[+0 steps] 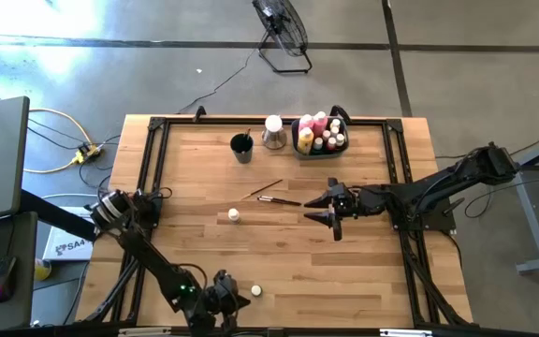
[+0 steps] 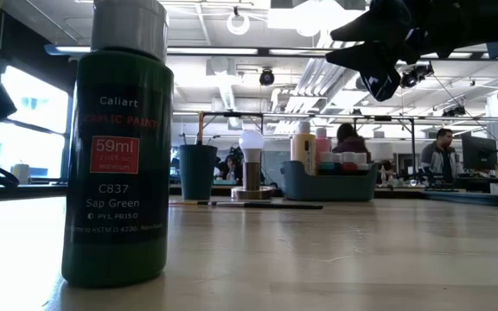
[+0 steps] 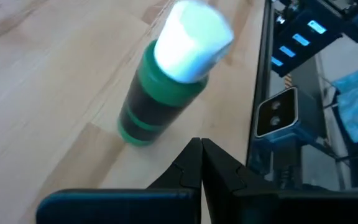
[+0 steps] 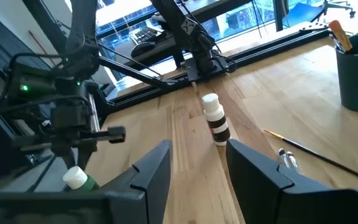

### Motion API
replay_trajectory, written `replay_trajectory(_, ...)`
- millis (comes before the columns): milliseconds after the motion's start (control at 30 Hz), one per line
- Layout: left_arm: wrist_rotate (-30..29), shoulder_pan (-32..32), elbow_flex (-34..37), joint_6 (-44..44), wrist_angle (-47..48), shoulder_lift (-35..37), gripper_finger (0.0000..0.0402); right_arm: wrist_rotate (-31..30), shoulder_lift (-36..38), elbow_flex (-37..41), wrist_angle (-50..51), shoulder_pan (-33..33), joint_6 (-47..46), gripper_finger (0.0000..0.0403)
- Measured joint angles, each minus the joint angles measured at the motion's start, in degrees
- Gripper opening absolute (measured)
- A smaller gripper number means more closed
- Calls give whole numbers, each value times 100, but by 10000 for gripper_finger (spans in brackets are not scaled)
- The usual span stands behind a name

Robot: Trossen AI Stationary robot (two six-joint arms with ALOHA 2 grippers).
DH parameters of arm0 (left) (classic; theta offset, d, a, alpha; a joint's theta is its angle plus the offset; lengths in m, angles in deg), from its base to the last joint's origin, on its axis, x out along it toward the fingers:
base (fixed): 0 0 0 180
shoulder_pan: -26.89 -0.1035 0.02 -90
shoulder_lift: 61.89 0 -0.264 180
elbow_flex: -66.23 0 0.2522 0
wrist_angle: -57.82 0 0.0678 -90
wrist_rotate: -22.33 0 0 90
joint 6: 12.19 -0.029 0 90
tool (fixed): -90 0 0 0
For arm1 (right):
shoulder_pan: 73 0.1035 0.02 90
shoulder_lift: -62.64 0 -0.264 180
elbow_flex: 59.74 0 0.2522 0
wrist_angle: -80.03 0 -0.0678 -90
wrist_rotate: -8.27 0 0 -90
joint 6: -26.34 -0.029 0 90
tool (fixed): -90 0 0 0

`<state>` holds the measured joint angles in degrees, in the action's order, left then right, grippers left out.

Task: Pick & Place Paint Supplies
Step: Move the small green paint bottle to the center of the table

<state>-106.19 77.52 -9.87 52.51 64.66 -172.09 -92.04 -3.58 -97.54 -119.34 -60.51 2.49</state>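
Two loose bottles remain out on the wooden table [image 1: 363, 271], with the grey-blue bin [image 1: 318, 142] at its far edge as the landmark. One small white-capped bottle [image 1: 234, 215] stands upright well in front of the bin, toward the table's middle; the right gripper [image 1: 327, 210] hovers level with it, off to the side, fingers apart and holding nothing. It looks light and rigid, smooth plastic that could slip or tip, so a hold across the body below the cap [image 4: 210, 99] seems safest. Thin brushes [image 1: 271, 194] lie flat between that bottle and the bin; they would be light, stiff and hard to pinch off the boards, best taken mid-handle.

A green bottle [image 3: 160, 87] labelled Sap Green stands at the near edge, farthest from the bin, just beside the left gripper [image 3: 201, 163], whose fingers are pressed together and empty. The bin already holds several bottles [image 1: 314, 128], though their exact count is hard to read.

Beside the bin stand a dark cup [image 1: 241, 148] and a pale-topped object. Beyond the bin, people sit at desks [image 2: 443, 155] under ceiling lights.
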Motion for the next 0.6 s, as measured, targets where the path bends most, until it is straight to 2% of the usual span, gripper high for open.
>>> replay_trajectory(267,-150,2,0,45,-1286,-687,0,158,2,0,69,2,-38,149)
replay_trajectory(600,-546,-11,-22,167,-1346,-804,0,149,2,-1,80,2,-30,149)
